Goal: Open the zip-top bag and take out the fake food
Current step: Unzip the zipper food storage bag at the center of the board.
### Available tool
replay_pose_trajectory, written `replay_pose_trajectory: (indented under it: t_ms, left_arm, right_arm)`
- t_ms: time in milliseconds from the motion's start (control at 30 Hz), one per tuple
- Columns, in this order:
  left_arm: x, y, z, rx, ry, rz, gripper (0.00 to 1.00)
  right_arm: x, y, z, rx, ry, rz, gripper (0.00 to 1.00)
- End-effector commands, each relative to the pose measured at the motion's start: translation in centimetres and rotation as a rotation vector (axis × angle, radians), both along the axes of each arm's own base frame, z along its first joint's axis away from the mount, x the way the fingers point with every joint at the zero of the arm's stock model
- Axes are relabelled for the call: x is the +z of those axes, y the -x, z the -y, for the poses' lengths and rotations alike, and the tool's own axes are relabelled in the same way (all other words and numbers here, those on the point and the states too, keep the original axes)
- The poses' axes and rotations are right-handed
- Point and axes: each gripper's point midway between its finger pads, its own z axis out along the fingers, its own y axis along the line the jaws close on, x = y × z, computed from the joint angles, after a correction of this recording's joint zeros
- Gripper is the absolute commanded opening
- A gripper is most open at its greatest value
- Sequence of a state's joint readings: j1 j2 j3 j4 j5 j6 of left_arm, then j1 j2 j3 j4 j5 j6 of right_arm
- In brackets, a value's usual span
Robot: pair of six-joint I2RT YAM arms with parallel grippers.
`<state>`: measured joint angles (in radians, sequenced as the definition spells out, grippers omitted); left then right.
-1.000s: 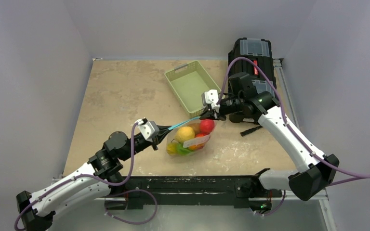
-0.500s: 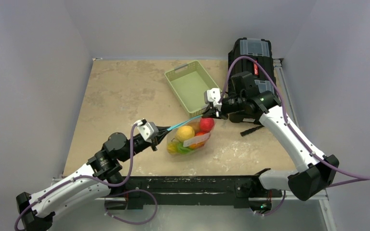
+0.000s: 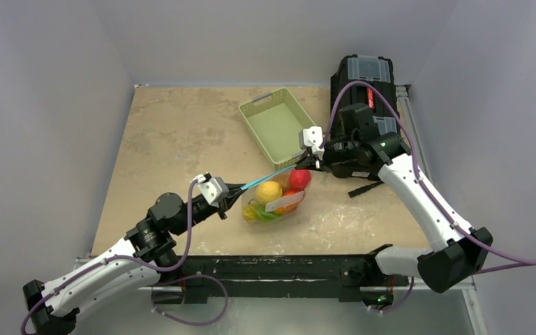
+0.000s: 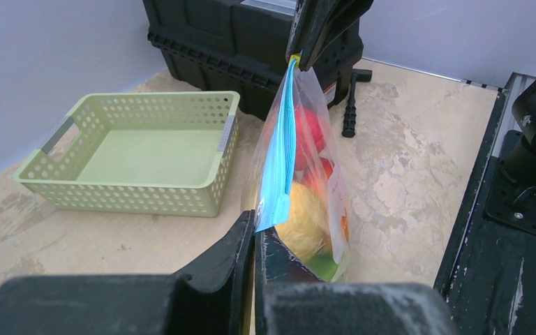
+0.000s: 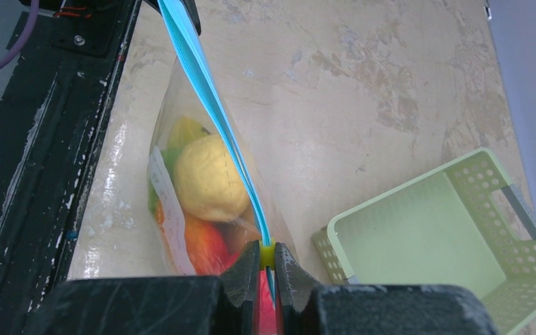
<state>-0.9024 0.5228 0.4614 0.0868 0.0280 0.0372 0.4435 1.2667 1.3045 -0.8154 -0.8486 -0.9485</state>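
The zip-top bag (image 3: 276, 200) hangs stretched between both grippers just above the table, its teal-blue zip strip (image 3: 269, 176) on top. Inside it the fake food shows: a yellow fruit (image 3: 269, 192), a red one (image 3: 299, 180), with green and orange pieces beneath. My left gripper (image 3: 241, 187) is shut on the near end of the strip (image 4: 279, 153); the pinch shows in the left wrist view (image 4: 255, 230). My right gripper (image 3: 300, 165) is shut on the small yellow slider (image 5: 267, 254) at the strip's far end (image 5: 202, 91).
The pale green basket (image 3: 278, 125) stands empty just behind the bag, close to my right gripper. A black toolbox (image 3: 363, 77) sits at the back right. A black handled tool (image 3: 363, 188) lies on the table under the right arm. The black front rail (image 3: 286, 266) runs along the near edge.
My right gripper has drifted slightly right and back with the slider, pulling the zip strip tauter. The left gripper has held its place on the bag's corner.
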Motion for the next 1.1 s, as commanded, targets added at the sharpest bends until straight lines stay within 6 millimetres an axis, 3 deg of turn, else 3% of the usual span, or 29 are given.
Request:
replay_pose_trajectory:
  t_ms: [0,1067]
  left_arm:
    - [0.4,-0.3,-0.5,0.031,0.022,0.002,0.0]
    - [0.3,-0.6,-1.3,0.071,0.021,0.006,0.0]
  right_arm:
    - [1.3,-0.5,1.0,-0.027,-0.01,0.069,0.0]
    - [1.1,-1.7,3.2,-0.097,0.021,0.087,0.0]
